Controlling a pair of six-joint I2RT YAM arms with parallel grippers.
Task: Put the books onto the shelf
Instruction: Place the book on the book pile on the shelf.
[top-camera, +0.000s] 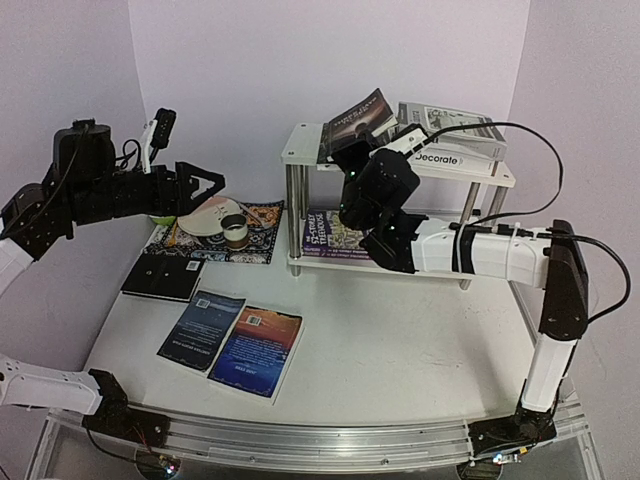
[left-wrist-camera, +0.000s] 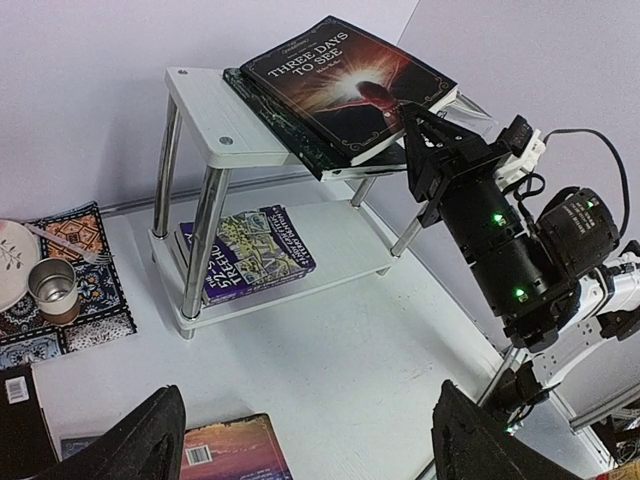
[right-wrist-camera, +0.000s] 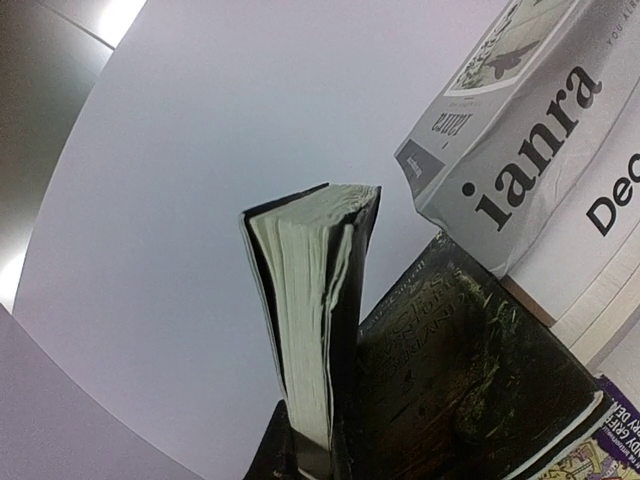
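Our right pincer (left-wrist-camera: 418, 122) is closed on one corner of the "Three Days to See" hardback (left-wrist-camera: 345, 85), which sits at the left end of the shelf (left-wrist-camera: 200, 112) on its top board. Beneath it lies the dark green book (left-wrist-camera: 285, 128). The hardback reaches up and away from the fingers towards the back wall, and its long axis runs roughly along theirs. To lay it flat, we judge the wrist must lower it forward onto the green cover.

The left wrist view shows the cover tilted and overhanging the green book. We cannot quite tell there whether its lower edge touches. The right wrist view adds the page block rising edge-on from the fingers, with janra (right-wrist-camera: 520, 150) stacked on Decorate (right-wrist-camera: 610, 210) just beside it.

Our left pincer (top-camera: 212, 186) hangs spread and empty above the placemat (top-camera: 262, 232). It is the nearer arm to the black book (top-camera: 163, 277) and the two blue books (top-camera: 230, 338) on the table.
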